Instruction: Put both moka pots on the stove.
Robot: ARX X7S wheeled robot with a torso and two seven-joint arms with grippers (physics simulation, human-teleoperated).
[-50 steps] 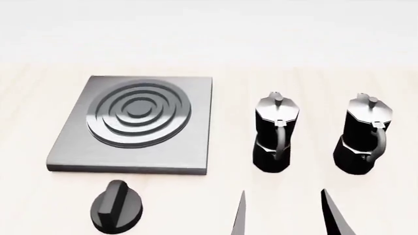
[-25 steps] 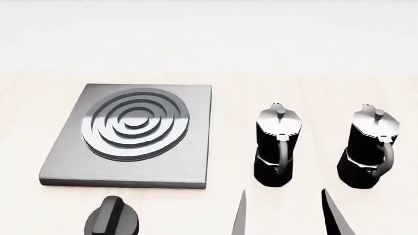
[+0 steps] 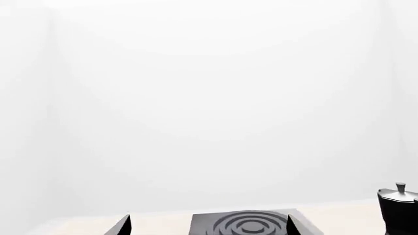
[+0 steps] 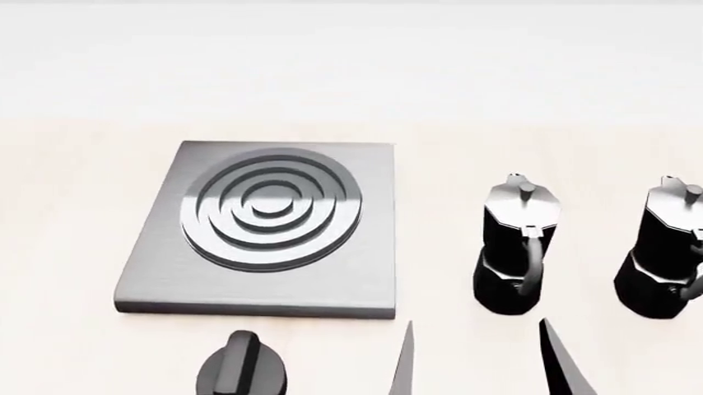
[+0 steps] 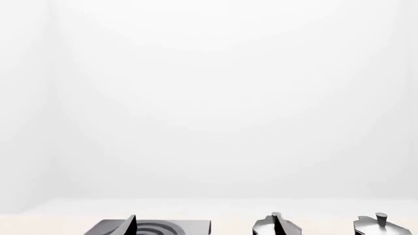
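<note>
We are facing a pale tabletop (image 4: 66, 214) where the stove (image 4: 154, 280) is lying flat at left. Both moka pots are standing upright on the tabletop to its right, off the plate: the nearer moka pot (image 4: 512, 247) just beside it, the farther moka pot (image 4: 663, 251) at the frame's edge. A black knob (image 4: 243, 378) is sitting before the stove. Our right gripper (image 4: 478, 362) is holding its jaws apart, empty; the left gripper (image 3: 205, 226) likewise.

Head view downward, wrists low, level, sharing stove (image 4: 263, 284)
</note>
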